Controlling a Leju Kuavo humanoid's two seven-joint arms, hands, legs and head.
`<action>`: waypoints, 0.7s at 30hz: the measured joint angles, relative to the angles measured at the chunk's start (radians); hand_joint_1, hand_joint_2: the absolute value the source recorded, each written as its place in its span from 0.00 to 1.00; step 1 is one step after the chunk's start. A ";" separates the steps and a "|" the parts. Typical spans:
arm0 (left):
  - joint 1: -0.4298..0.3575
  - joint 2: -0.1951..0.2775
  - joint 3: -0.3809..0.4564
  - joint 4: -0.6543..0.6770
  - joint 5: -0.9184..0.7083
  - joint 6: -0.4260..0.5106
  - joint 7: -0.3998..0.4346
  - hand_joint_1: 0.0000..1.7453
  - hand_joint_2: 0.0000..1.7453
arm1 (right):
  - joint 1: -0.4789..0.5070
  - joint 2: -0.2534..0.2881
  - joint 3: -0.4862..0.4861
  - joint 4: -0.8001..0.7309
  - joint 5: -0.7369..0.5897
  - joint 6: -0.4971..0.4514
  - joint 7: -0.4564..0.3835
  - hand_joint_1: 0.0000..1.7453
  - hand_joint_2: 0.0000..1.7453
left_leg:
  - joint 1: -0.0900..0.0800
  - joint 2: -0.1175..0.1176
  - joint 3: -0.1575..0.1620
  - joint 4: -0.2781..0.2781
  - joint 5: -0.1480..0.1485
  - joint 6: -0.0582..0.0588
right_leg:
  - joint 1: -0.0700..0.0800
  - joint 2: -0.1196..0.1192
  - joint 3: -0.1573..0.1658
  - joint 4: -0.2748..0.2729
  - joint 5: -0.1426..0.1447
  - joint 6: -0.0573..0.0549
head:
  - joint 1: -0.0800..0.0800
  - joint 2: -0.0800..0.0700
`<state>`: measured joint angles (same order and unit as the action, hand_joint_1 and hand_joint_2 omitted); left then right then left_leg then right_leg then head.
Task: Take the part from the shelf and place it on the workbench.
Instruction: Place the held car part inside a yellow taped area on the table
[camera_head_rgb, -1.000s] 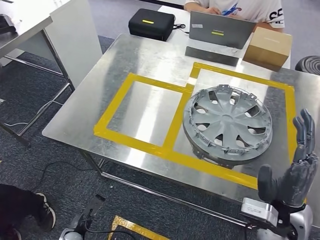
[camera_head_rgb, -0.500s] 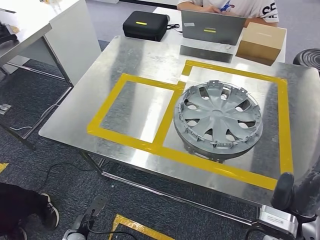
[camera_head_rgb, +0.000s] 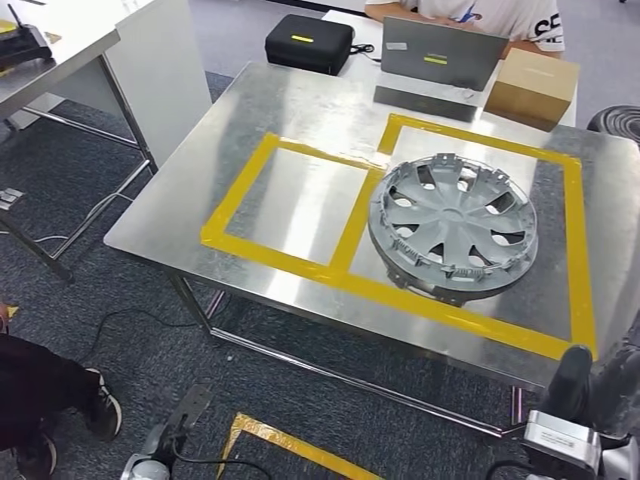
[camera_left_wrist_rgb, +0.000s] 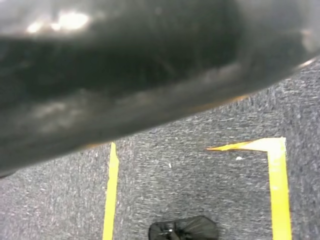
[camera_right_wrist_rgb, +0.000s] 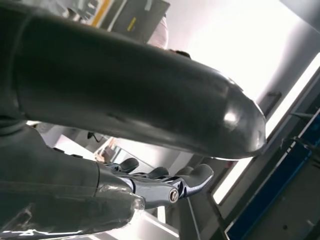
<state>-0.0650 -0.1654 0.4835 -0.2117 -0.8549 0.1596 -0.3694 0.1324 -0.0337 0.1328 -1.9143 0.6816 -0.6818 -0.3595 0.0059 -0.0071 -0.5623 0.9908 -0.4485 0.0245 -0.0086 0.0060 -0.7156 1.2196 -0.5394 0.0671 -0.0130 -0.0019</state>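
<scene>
The part, a grey plastic hubcap (camera_head_rgb: 455, 224), lies flat on the steel workbench (camera_head_rgb: 302, 110), inside the right-hand square of yellow tape (camera_head_rgb: 580, 250). My right hand (camera_head_rgb: 596, 395) hangs low at the bench's near right corner, below the edge and apart from the hubcap. In the right wrist view its fingers (camera_right_wrist_rgb: 170, 185) are stretched out with nothing in them. A dark blurred part of my left hand (camera_left_wrist_rgb: 113, 75) hangs over grey carpet; how its fingers lie is hidden.
A second taped square (camera_head_rgb: 294, 205) lies left of the hubcap. At the bench's far edge stand a laptop (camera_head_rgb: 441, 55), a cardboard box (camera_head_rgb: 532, 88) and a black case (camera_head_rgb: 308, 42), with a person (camera_head_rgb: 483, 12) behind them. A white table (camera_head_rgb: 60, 45) is at the left, a person's shoe (camera_head_rgb: 102, 412) on the floor.
My right hand has dropped from raised beside the bench's near right corner to below its edge. The camera has swung a little; the hubcap has stayed in its square.
</scene>
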 joint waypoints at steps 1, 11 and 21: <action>0.000 0.000 0.001 0.000 0.001 0.000 0.000 0.00 0.00 | 0.002 0.000 0.000 0.002 -0.012 0.006 0.001 0.00 0.00 | -0.001 0.001 -0.010 0.000 0.007 0.000 | 0.000 0.000 -0.009 0.052 -0.027 0.001 | 0.000 0.000; 0.002 0.002 0.006 0.000 0.010 0.004 0.000 0.00 0.00 | 0.035 0.014 0.001 0.015 -0.038 0.014 0.002 0.00 0.00 | 0.001 0.000 -0.060 0.001 0.065 -0.044 | 0.009 0.002 0.204 -0.227 0.052 -0.039 | 0.000 0.000; 0.001 0.007 0.018 0.000 0.017 0.009 -0.006 0.00 0.00 | 0.072 0.032 -0.005 0.021 -0.066 0.016 -0.002 0.00 0.00 | 0.002 0.000 0.013 0.137 -0.053 -0.058 | 0.009 -0.001 0.072 -0.229 0.167 -0.057 | -0.006 0.000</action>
<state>-0.0641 -0.1584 0.5013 -0.2117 -0.8375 0.1690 -0.3757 0.2048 -0.0021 0.1283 -1.8929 0.6152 -0.6658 -0.3613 0.0076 -0.0072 -0.5494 1.1274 -0.5019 -0.0339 0.0005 0.0048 -0.6438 0.9907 -0.3720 0.0096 -0.0194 -0.0019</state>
